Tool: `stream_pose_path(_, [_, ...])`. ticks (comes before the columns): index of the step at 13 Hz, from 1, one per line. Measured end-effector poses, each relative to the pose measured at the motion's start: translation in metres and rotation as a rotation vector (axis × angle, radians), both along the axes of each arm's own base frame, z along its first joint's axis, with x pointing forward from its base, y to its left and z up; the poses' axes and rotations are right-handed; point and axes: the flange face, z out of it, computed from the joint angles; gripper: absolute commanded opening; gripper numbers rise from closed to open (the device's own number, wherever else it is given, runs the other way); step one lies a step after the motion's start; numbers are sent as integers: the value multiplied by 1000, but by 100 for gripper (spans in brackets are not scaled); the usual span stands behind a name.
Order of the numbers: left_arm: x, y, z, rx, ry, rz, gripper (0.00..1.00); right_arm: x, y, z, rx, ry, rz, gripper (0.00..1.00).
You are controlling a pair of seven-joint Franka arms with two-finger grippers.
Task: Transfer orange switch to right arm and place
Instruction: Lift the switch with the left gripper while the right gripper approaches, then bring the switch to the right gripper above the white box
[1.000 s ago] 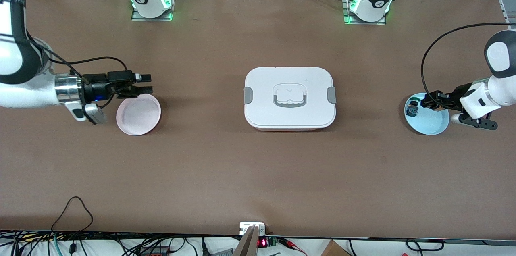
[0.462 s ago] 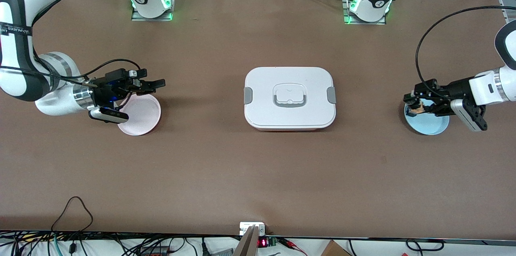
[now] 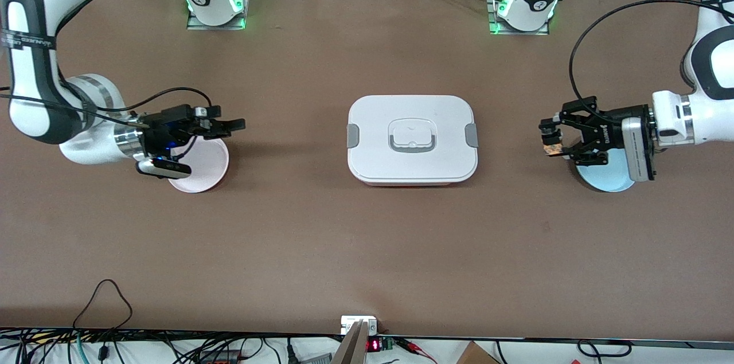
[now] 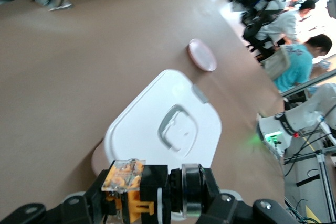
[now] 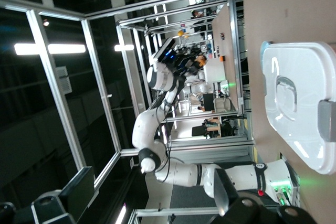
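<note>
My left gripper (image 3: pixel 549 139) is shut on the orange switch (image 3: pixel 554 149) and holds it in the air over the bare table, between the blue plate (image 3: pixel 609 179) and the white lunch box (image 3: pixel 412 139). In the left wrist view the switch (image 4: pixel 126 179) lies sideways between the jaws of the left gripper (image 4: pixel 157 208), black body with orange parts. My right gripper (image 3: pixel 230 125) is open and empty. It hovers over the edge of the pink plate (image 3: pixel 198 164) and points toward the box.
The lunch box with grey clips and handle stands shut mid-table; it also shows in the left wrist view (image 4: pixel 168 129) and the right wrist view (image 5: pixel 299 103). The pink plate shows in the left wrist view (image 4: pixel 202 55). Cables run along the table's near edge.
My left gripper has risen off the blue plate with the orange switch and moved toward the box. My right gripper has moved a little toward the box over the pink plate.
</note>
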Motion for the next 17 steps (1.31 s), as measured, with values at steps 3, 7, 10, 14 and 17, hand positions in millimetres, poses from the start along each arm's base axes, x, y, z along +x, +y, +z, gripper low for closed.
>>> stream_pose_path(3, [1, -37, 6, -126, -79, -56, 0, 2, 48, 8, -76, 44, -40, 100])
stream_pose_path(7, [-2, -61, -12, -298, -279, -160, 0, -8, 122, 17, -83, 54, -92, 100])
stream_pose_path(10, [-4, -81, -32, -442, -448, -196, 0, -24, 185, 24, -91, 57, -121, 100])
stream_pose_path(14, [-15, -124, -56, -506, -496, -261, 0, -48, 252, 39, -121, 58, -192, 100])
stream_pose_path(17, [-17, -137, -66, -542, -515, -265, 0, -48, 253, 40, -126, 55, -200, 100])
